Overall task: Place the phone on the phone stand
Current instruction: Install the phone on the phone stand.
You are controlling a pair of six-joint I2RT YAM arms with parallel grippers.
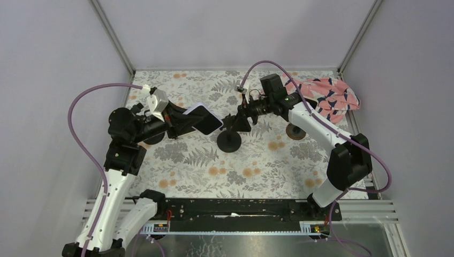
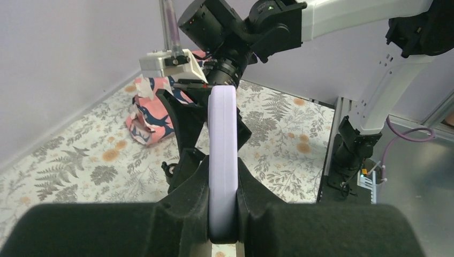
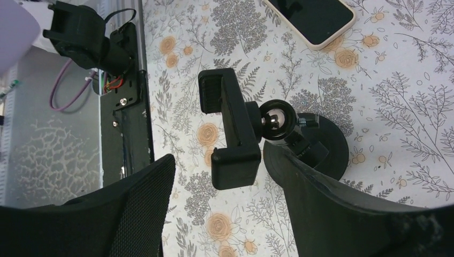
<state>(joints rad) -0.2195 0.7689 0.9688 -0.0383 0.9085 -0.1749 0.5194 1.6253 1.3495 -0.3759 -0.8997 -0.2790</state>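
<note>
Your left gripper (image 2: pixel 222 184) is clamping the phone (image 2: pixel 222 123), shown edge-on; your right gripper (image 3: pixel 222 179), jaws spread, is covering at 1 o'clock the base of the phone stand (image 3: pixel 231 126).

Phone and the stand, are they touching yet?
Apart. The left gripper holds the phone higher than the stand.

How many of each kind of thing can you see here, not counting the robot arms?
Phone: 2
Phone stand: 1
Pink cloth: 1
Round brown disc: 1
Total: 5
A dark shape under the left arm is too hidden to count.
</note>
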